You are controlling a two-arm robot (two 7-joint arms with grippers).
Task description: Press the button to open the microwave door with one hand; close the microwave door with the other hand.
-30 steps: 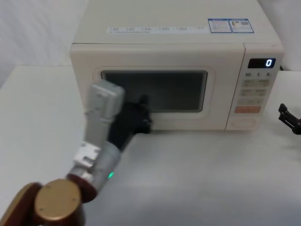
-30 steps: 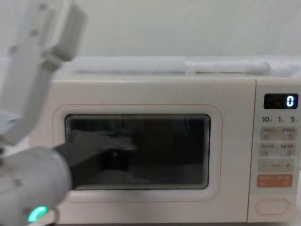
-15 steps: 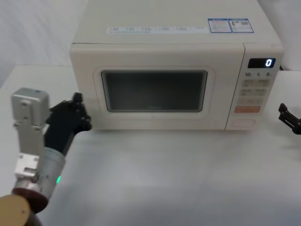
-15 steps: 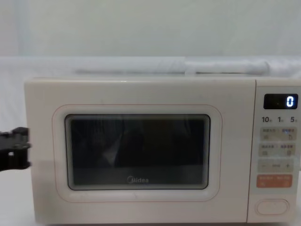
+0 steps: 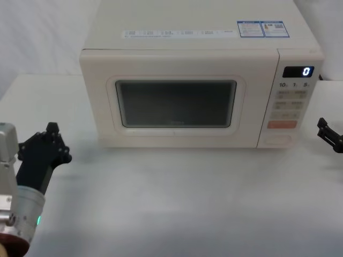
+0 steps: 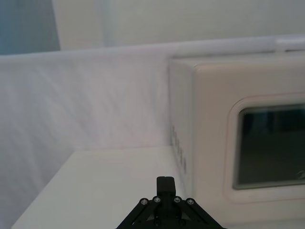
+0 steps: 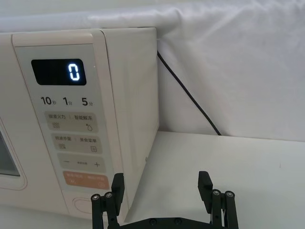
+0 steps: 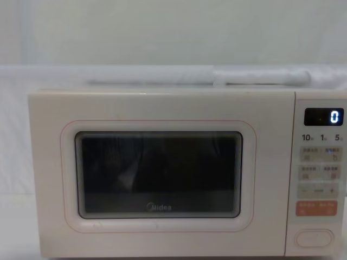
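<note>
The microwave door (image 5: 177, 101) sat flush shut at 12 o'clock. The left gripper (image 5: 47, 143), fingers pressed together, hovered at 9 o'clock; the right gripper (image 7: 162, 188), spread, waited beside the button (image 5: 277, 140).

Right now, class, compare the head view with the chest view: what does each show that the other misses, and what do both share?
Head view alone: the black left gripper over the white table left of the microwave, the black right gripper at the right edge, and the microwave's flat top with its blue-and-white labels.

Chest view alone: the "Midea" logo under the window, and the pale rolled fabric behind the microwave.

Both: the shut cream microwave door with its dark window, the digital display reading 0, the orange rectangular key, and the wide oval cream button.
</note>
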